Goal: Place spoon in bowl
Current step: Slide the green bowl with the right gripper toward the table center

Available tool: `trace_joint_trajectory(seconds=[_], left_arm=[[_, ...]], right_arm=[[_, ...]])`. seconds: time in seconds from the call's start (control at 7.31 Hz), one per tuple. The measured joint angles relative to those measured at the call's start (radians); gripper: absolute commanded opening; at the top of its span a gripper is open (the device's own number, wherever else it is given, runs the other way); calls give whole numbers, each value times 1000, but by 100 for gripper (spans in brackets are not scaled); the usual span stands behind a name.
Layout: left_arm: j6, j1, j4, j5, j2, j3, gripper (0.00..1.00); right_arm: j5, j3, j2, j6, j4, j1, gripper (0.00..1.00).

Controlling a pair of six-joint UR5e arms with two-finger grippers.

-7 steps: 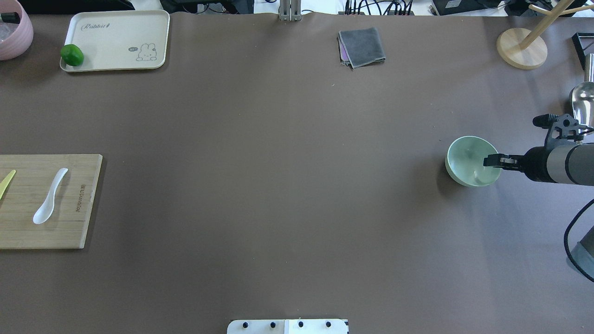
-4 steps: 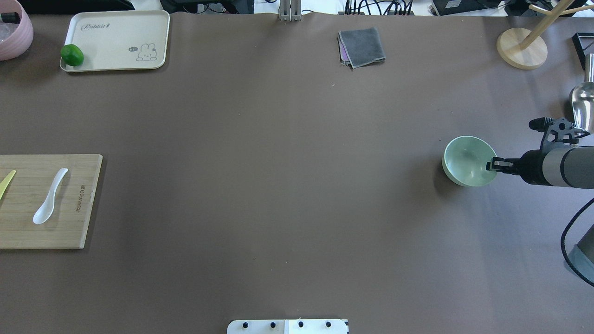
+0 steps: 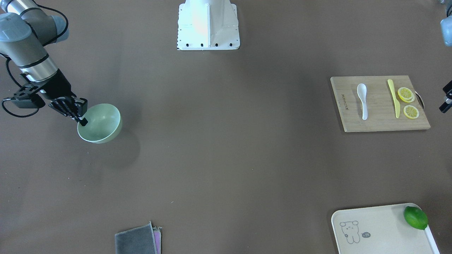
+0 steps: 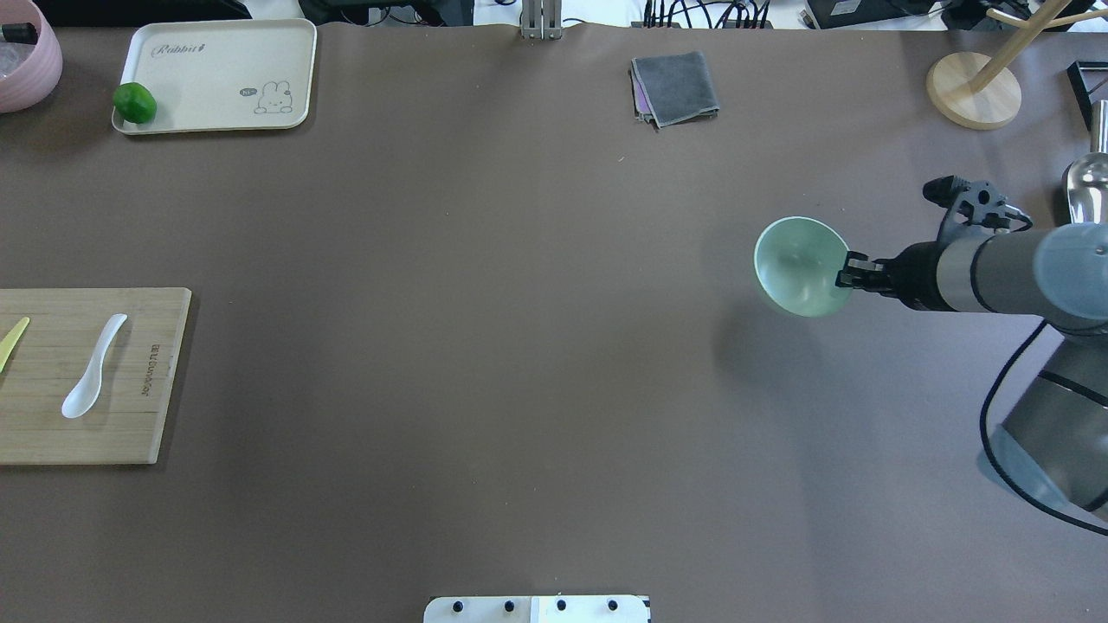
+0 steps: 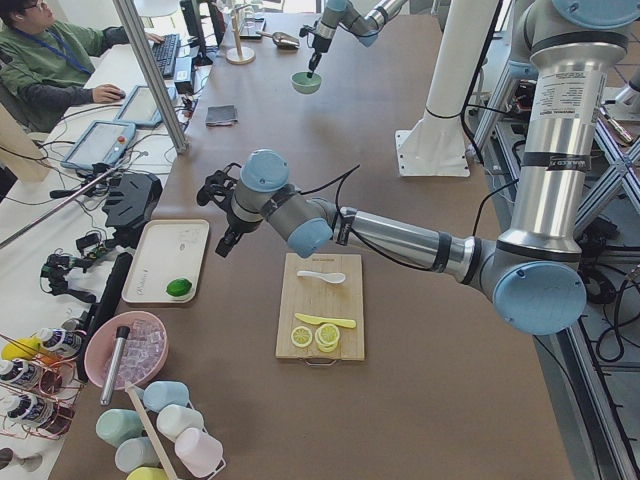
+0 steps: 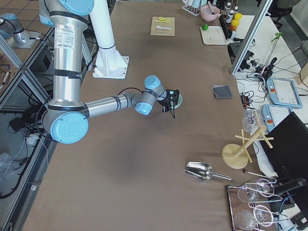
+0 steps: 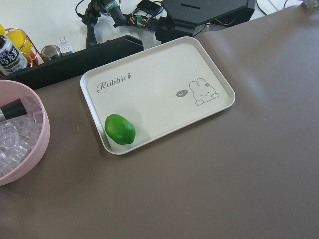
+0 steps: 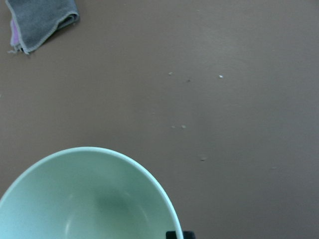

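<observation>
Right tool pinching rim, smooth round bowl

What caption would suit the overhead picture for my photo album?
The right tool pinches the mint bowl by its rim above the table; the white spoon lies on the wooden board.

A robotics lab: seated operator, keyboard, teach pendant.

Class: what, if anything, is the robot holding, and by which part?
The right gripper pinches the bowl by its rim, on the arm's side; the spoon lies free on the cutting board.
</observation>
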Motion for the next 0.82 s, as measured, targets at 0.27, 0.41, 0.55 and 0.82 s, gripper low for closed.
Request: trace_joint_trajectory(seconds=[0.27, 0.41, 0.55, 0.82], left_arm=[[-1, 0, 1, 0, 3, 4, 98], [0, 0, 0, 0, 4, 10, 98], [0, 1, 0, -1, 5, 13, 98], [0, 1, 0, -2, 7, 16, 98]], right_arm=[[-121, 15, 216, 138, -265, -128, 0], [-182, 12, 316, 203, -381, -199, 0], [-236, 7, 395, 260, -464, -270, 0], [-296, 1, 459, 316, -526, -374, 0]])
